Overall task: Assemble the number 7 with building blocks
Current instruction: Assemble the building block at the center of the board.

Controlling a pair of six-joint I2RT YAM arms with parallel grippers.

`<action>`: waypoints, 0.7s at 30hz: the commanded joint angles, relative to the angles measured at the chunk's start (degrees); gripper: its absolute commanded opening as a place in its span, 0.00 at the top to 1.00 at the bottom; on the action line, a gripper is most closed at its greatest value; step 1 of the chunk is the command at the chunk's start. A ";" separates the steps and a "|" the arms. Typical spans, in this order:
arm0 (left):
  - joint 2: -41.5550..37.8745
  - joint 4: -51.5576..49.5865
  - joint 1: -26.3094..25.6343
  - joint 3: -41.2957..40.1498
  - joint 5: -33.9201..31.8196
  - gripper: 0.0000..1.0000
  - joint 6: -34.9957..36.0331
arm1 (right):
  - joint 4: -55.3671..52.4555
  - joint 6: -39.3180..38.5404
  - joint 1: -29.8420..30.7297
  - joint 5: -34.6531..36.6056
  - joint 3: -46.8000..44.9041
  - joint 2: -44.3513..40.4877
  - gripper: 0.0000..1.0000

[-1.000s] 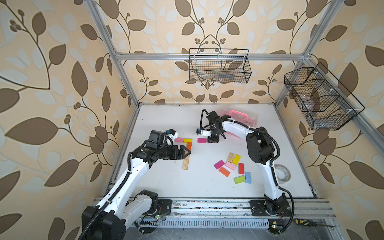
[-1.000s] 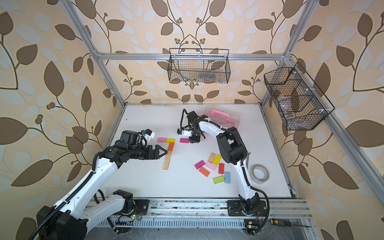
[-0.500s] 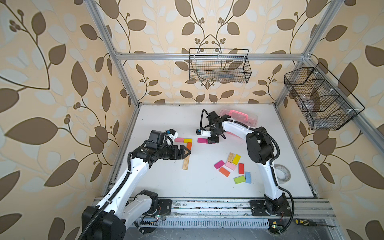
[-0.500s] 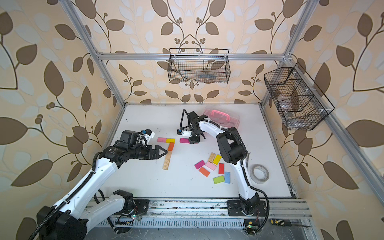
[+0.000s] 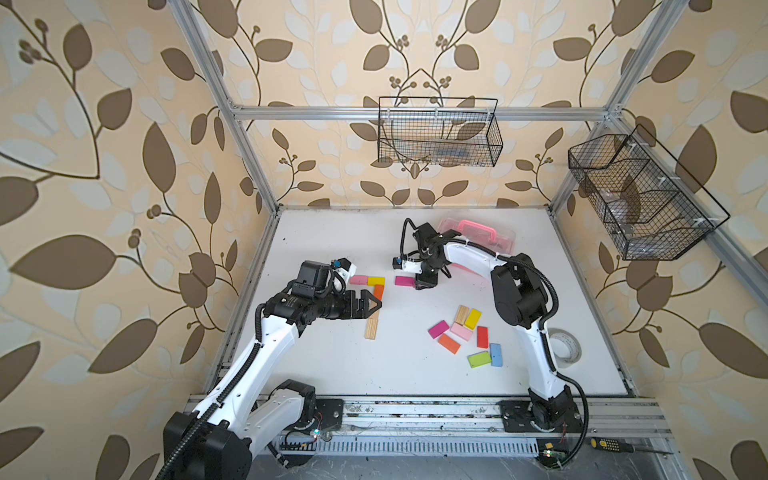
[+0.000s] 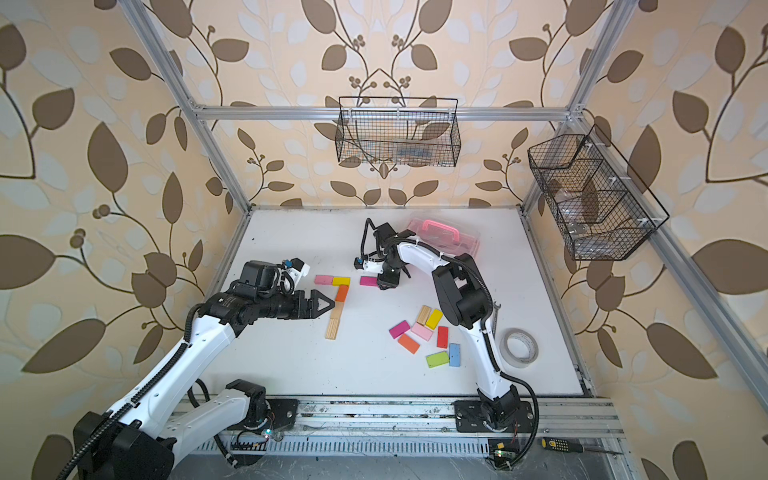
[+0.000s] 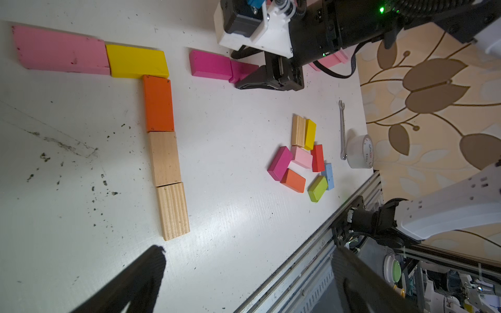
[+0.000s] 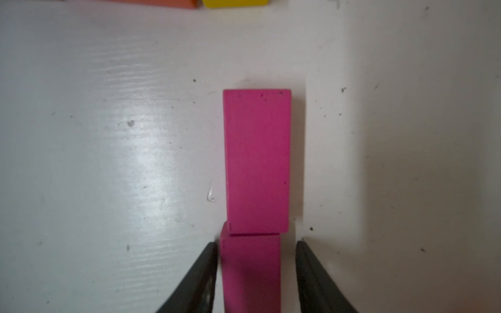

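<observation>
Jaws on the right sit parted around a magenta block (image 8: pixel 250 271), gap showing; left jaws spread wide, empty. Number 7 (image 7: pixel 158 103) looks finished left of the table's (image 5: pixel 332 365) middle, tbh.

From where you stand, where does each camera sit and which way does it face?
Top views: high above the arms' bases, looking down on the white table; left arm and right arm show whole.
Left wrist: on the left arm, looking past the open left gripper across the number 7 towards the right gripper.
Right wrist: on the right arm, looking down between its fingers at two magenta blocks.
Shared: both wrist views show the magenta blocks.
</observation>
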 commanded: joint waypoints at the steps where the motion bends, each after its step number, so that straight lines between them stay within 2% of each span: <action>1: -0.15 0.76 -0.19 0.62 1.44 0.01 1.50 | 2.23 1.60 -0.48 -0.95 -2.00 -1.64 0.47; 6: -0.29 0.79 -0.21 0.57 1.44 0.01 1.44 | 4.21 2.50 -0.73 -0.69 -3.64 -6.59 0.26; 12: -1.06 0.92 -0.22 0.43 1.37 0.01 1.51 | 13.52 8.27 -0.83 -1.31 -11.79 -20.15 0.23; 13: -1.28 0.94 -0.24 0.42 1.28 0.01 1.51 | 16.77 10.38 -0.86 -1.56 -14.95 -23.96 0.22; 14: -1.51 1.02 -0.21 0.34 1.27 0.01 1.51 | 20.53 13.13 -0.87 -1.29 -18.15 -28.01 0.04; 15: -1.63 1.10 -0.22 0.34 1.27 0.01 1.38 | 24.43 16.12 -0.95 -0.62 -21.37 -31.14 0.00; 18: -1.75 1.24 -0.23 0.28 1.27 0.01 1.42 | 33.76 26.57 -1.85 -2.64 -31.27 -44.08 0.00; 21: -1.62 1.48 -0.28 0.17 1.49 0.01 1.21 | 43.65 41.67 -3.95 -1.42 -42.60 -55.93 0.00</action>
